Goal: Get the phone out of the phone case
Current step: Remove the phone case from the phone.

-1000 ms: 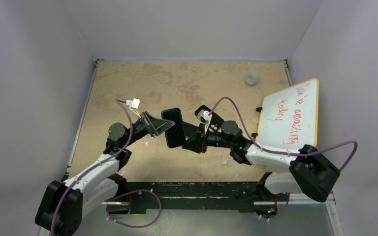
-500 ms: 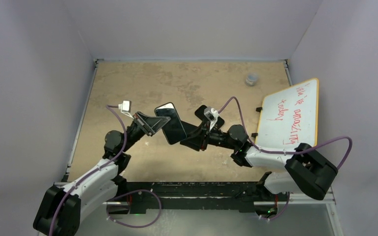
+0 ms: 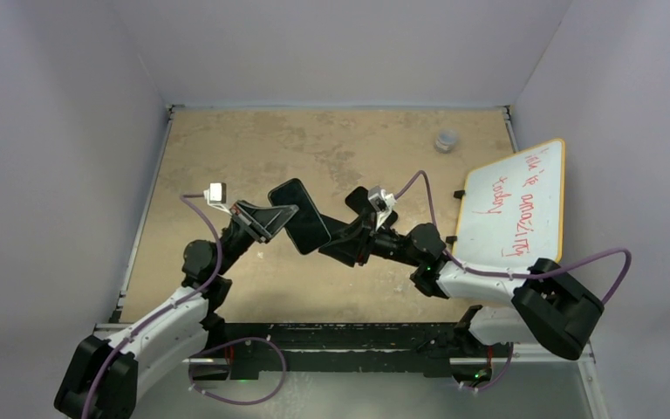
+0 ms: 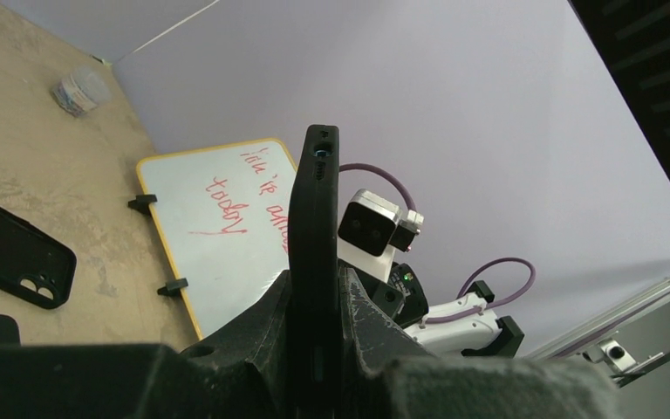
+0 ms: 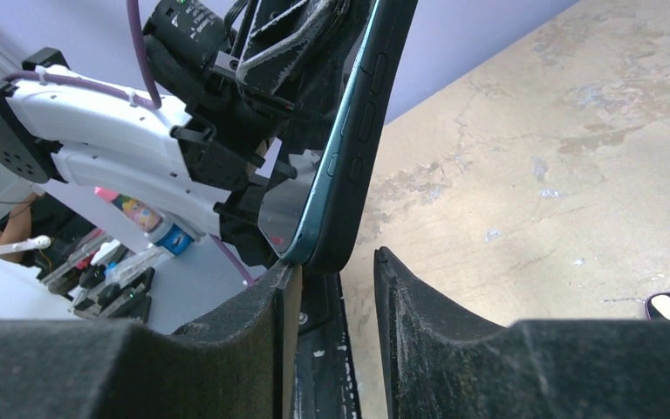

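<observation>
The phone (image 3: 297, 215), a dark slab with a teal rim inside a black case, is held up off the table. My left gripper (image 3: 284, 218) is shut on its left part; in the left wrist view the cased phone (image 4: 314, 218) stands edge-on between the jaws of my left gripper (image 4: 314, 292). My right gripper (image 3: 331, 246) is open at the phone's lower right corner. In the right wrist view the phone's teal edge (image 5: 336, 166) and the case's black side (image 5: 379, 96) come down to the gap of my right gripper (image 5: 336, 260), touching the left finger's tip (image 5: 286, 272).
A second black case (image 4: 17, 260) with a camera cut-out lies on the table, partly hidden behind my right wrist (image 3: 358, 197). A yellow-framed whiteboard (image 3: 515, 205) with red writing leans at the right. A small clear cup (image 3: 445, 140) stands at the back right.
My left gripper has carried the phone up and to the left and tilted it. My right gripper has followed and stays open at the phone's lower corner.
</observation>
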{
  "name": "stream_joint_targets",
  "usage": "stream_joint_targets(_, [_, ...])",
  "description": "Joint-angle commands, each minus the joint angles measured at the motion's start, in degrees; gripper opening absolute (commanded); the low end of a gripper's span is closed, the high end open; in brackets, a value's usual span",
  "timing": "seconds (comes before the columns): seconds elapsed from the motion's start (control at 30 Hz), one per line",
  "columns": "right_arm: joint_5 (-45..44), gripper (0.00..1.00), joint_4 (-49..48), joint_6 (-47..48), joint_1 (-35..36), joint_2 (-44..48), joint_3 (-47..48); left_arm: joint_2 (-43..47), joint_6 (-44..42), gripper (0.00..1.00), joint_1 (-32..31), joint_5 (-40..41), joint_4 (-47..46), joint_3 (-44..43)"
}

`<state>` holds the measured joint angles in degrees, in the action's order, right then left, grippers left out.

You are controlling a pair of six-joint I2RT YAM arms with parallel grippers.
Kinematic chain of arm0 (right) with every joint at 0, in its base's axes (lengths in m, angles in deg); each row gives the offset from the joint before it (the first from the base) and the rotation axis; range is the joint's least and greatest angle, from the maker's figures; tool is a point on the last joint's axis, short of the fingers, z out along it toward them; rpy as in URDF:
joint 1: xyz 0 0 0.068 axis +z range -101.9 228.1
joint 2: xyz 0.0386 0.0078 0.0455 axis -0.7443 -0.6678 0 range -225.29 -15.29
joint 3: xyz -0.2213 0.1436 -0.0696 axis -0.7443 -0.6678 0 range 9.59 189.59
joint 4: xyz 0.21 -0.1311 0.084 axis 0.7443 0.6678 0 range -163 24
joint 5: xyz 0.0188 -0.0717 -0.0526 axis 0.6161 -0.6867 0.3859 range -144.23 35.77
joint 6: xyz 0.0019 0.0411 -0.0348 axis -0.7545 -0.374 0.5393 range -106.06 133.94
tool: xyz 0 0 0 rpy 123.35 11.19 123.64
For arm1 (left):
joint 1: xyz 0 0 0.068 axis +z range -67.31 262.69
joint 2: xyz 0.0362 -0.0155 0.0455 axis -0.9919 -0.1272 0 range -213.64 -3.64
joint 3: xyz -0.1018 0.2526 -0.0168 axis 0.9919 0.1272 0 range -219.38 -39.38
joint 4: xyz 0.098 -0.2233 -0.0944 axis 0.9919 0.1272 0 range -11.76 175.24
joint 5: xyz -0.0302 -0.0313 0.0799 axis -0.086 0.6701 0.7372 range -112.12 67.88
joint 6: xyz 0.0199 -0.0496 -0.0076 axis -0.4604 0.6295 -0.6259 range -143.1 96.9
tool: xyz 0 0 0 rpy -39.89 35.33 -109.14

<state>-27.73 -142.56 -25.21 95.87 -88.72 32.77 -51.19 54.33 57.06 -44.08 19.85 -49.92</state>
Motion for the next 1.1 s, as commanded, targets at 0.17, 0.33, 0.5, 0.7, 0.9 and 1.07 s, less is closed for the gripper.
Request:
stream_joint_targets(0.17, [-19.67,0.23,-12.77,-0.37,-0.92,2.24,3.48,-0.86,2.35,0.0,-7.11,-14.69,-1.86,1.85])
stream_joint_targets(0.33, [-22.45,0.09,-11.32,0.16,-0.94,0.57,3.89,-4.08,5.61,0.0,-9.58,-14.81,-9.28,0.56])
stream_joint_targets(0.5, [-23.21,0.09,-10.82,-0.63,-0.97,-1.04,3.66,-4.56,5.09,0.0,-11.5,-13.66,-9.62,0.31])
stream_joint_targets(0.7, [-20.84,0.2,-11.95,-0.94,-0.92,-1.95,4.99,-5.9,3.7,0.0,-12.54,-12.33,-8.9,0.84])
stream_joint_targets(0.9, [-20.99,0.41,-3.57,5.34,-1.23,3.55,2.27,-3.03,-4.07,0.0,-12.39,-10.4,2.27,-2.04])
stream_joint_targets(1.07, [-21.27,0.59,15.67,14.28,-2.35,15.64,-2.26,1.89,-15.34,0.0,-9.77,-9.45,20.15,-9.38])
